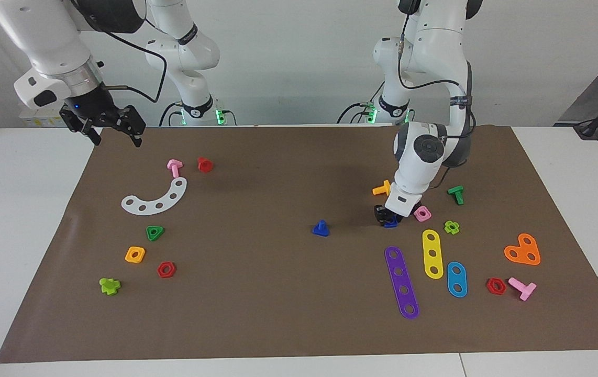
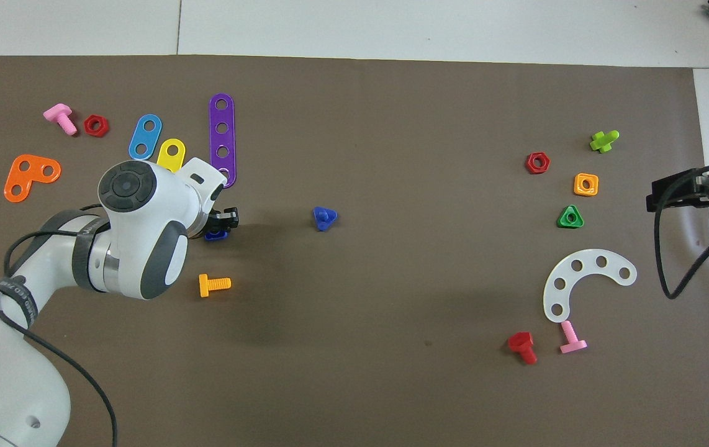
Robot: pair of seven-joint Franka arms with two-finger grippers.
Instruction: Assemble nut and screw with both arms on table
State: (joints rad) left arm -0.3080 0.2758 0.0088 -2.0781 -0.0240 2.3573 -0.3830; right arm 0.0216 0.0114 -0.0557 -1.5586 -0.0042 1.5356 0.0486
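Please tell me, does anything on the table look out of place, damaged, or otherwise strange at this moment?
Nothing stands out. The toy parts lie loosely scattered on the brown sheet, none visibly broken. The left gripper is down at the dark-blue nut; the screw rests head-down mid-table; the right gripper waits raised over the sheet's edge.

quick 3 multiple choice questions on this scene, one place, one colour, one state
1. Where is the screw? A held in the air B lying on the table C in a box
2. What colour is the longest straight strip? A yellow B purple C blue
3. How is the right gripper? A raised, jaws open, empty B shut on a pink bolt C resting on the table
1 B, it lies alone mid-table; 2 B, purple outreaches the rest; 3 A, it hangs holding nothing.
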